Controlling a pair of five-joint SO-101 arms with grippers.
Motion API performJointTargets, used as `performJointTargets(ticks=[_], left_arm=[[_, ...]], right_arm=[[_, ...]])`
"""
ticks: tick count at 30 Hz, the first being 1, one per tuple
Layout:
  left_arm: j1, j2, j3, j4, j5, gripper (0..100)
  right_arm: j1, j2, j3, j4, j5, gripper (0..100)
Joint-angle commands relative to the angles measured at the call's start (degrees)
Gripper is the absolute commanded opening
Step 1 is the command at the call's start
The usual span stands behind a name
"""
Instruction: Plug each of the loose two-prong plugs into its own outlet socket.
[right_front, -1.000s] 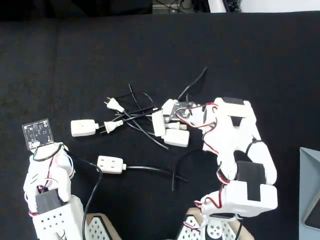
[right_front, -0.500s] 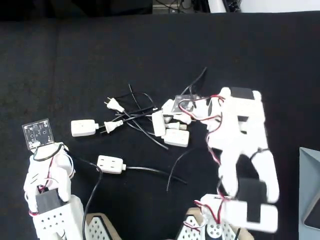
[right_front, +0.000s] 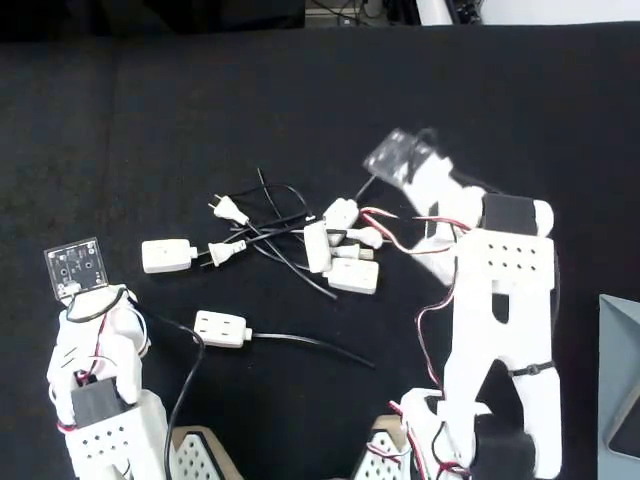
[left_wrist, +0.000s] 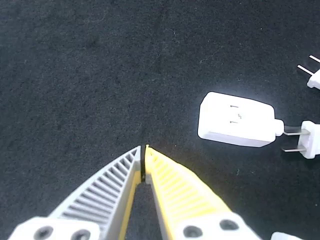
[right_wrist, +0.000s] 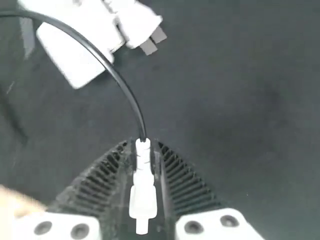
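Pinched between my right gripper's (right_wrist: 144, 150) shut fingers is a white two-prong plug (right_wrist: 142, 192), its black cord (right_wrist: 107, 62) curving off toward a white outlet socket (right_wrist: 70, 47) and another plug (right_wrist: 134, 22). In the high view this right gripper (right_front: 397, 163) hangs beyond the cluster of outlets (right_front: 340, 258). Near the table's left front, my left gripper (left_wrist: 144, 150) is shut on nothing, short of a white outlet (left_wrist: 238, 120) that has a loose plug (left_wrist: 306, 141) beside it. The same outlet (right_front: 167, 256), its plug (right_front: 228, 252) and one more plug (right_front: 230, 209) lie left of centre.
Another white outlet (right_front: 221, 328) with a black cord (right_front: 310, 342) lies near the front centre. Black cords (right_front: 275, 225) tangle between the plugs and the cluster. A grey object (right_front: 622, 380) sits at the right edge. The black tabletop (right_front: 200, 100) stretches behind.
My right arm has swung from the outlet cluster toward the far side, carrying the plug and dragging its black cord along. The left arm has stayed still.
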Motion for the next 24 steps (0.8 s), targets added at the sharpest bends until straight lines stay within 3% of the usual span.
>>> performJointTargets(ticks=[1, 5, 10, 19, 24], left_arm=[[-0.1, -0.3, 0.5, -1.0, 0.1, 3], [-0.1, -0.3, 0.5, -1.0, 0.1, 3], [-0.1, -0.3, 0.5, -1.0, 0.1, 3], [-0.1, -0.3, 0.5, -1.0, 0.1, 3], [-0.1, -0.3, 0.5, -1.0, 0.1, 3]], right_arm=[[1.1, -1.8, 2.5, -9.0, -8.5, 1.1], [1.2, -1.8, 13.1, -21.5, -12.8, 1.1], [1.5, -1.8, 24.7, -33.2, -12.7, 1.1], [1.1, -1.7, 26.8, -30.7, -13.4, 1.1], [-0.9, -1.7, 26.5, -30.8, -19.0, 1.2]])
